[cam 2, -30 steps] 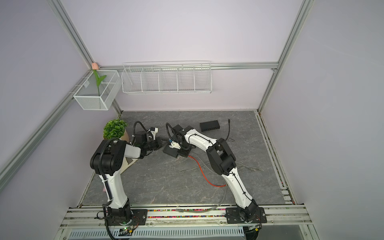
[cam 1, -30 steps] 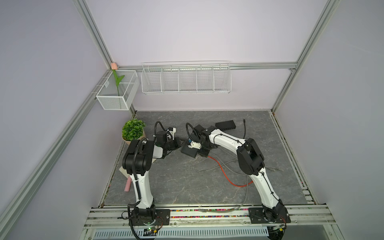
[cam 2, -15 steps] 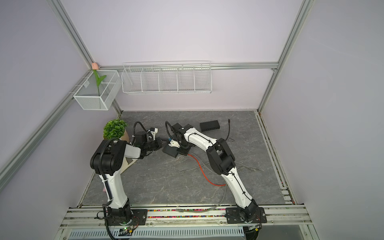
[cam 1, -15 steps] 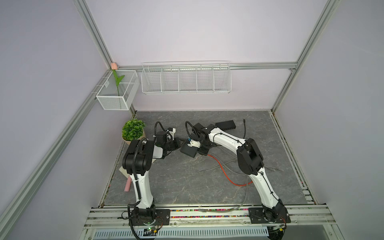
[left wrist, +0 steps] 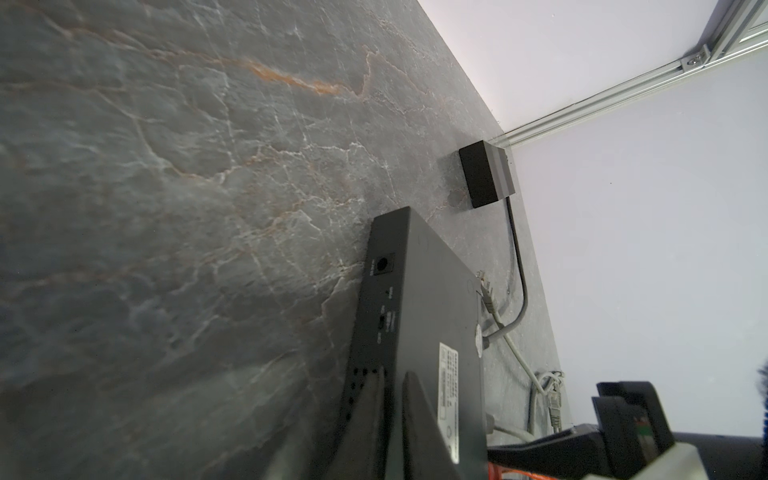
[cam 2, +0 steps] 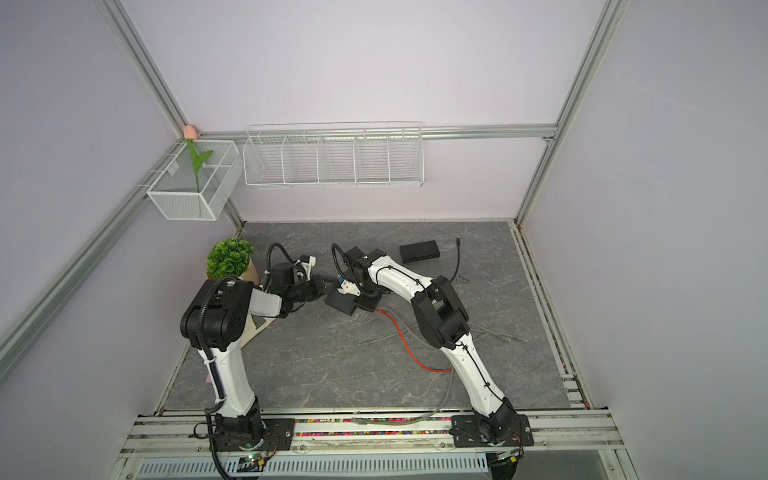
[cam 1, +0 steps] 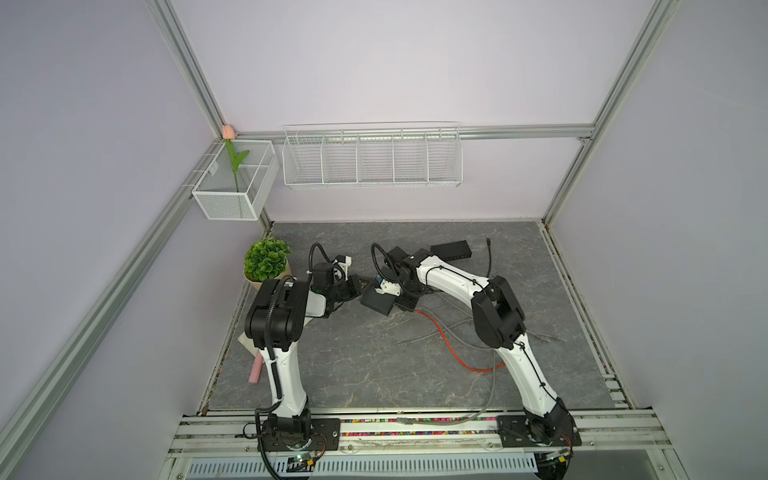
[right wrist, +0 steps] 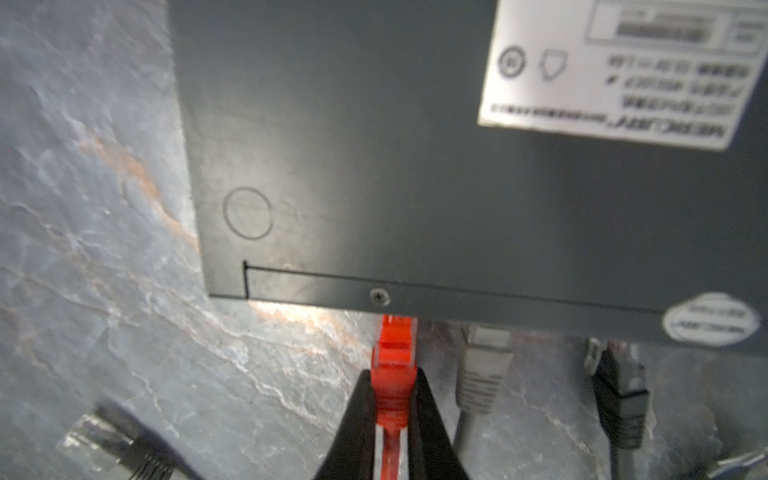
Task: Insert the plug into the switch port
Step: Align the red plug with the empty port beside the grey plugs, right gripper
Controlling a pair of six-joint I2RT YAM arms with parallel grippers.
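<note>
Grey stone-veined table [cam 1: 353, 357], walled in pale lilac: two white arms meet over a dark switch [cam 1: 376, 302] near the middle of the far half, seen in both top views [cam 2: 340, 302]. The switch lies label side up, its silver sticker plain in the right wrist view [right wrist: 415, 166].

The left gripper [left wrist: 392, 374] reaches in from the left with its jaws narrow, nipping the near end of the switch [left wrist: 419, 316]. The right gripper [right wrist: 392, 372] comes from the opposite side, jaws drawn tight on the red plug [right wrist: 392, 353]. The plug's nose sits at the port edge of the switch, just under the rim below a small screw; how far it has gone in cannot be told.

Beside it along the same edge, a grey plug [right wrist: 482, 365] and a black plug [right wrist: 619, 395] stand at neighbouring ports. A loose plug [right wrist: 89, 436] lies blurred on the table, apart from the switch. The red cable [cam 1: 446, 336] trails from the plug across the table toward the right arm's base, crossing grey cables.

A second black box [cam 1: 451, 250] rests near the back wall, well apart from the work. A potted plant [cam 1: 266, 259] stands at the left edge, behind the left arm. A white wire basket [cam 1: 372, 156] hangs on the back wall.
</note>
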